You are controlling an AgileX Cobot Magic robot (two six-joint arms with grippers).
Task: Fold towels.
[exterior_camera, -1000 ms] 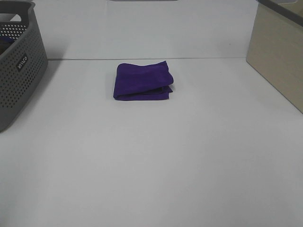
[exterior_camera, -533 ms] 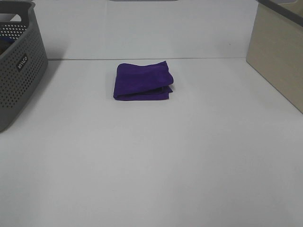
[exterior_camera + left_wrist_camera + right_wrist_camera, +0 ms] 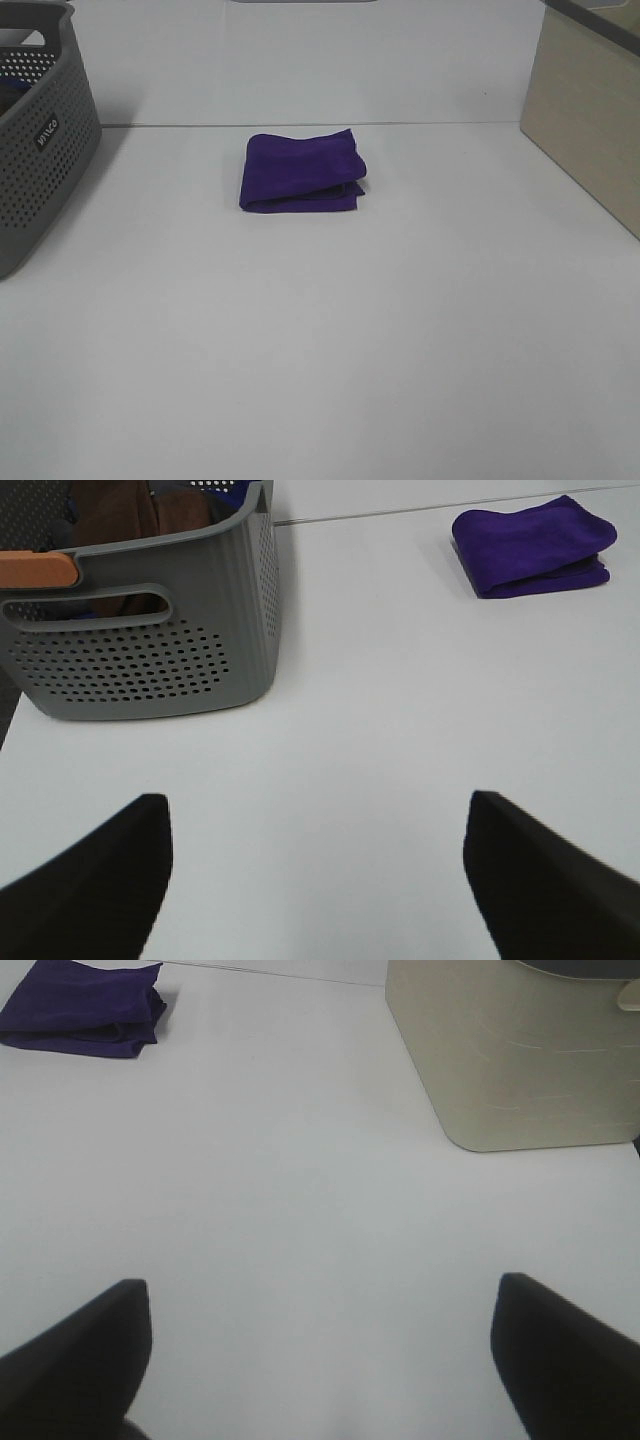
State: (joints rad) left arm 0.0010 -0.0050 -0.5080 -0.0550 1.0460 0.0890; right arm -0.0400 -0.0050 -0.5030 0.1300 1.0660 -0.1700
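A deep purple, velvety folded towel (image 3: 302,173) lies near the white counter's (image 3: 320,330) far edge; left gripper (image 3: 318,865) and right gripper (image 3: 322,1345) hang with fingers spread, holding nothing.

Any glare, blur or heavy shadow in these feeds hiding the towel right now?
Exterior high: even, soft light, purple towel sharp, faint shadow beside the grey basket. Left wrist: the open left gripper shows only as dark blurred fingers. Right wrist: same, right gripper.
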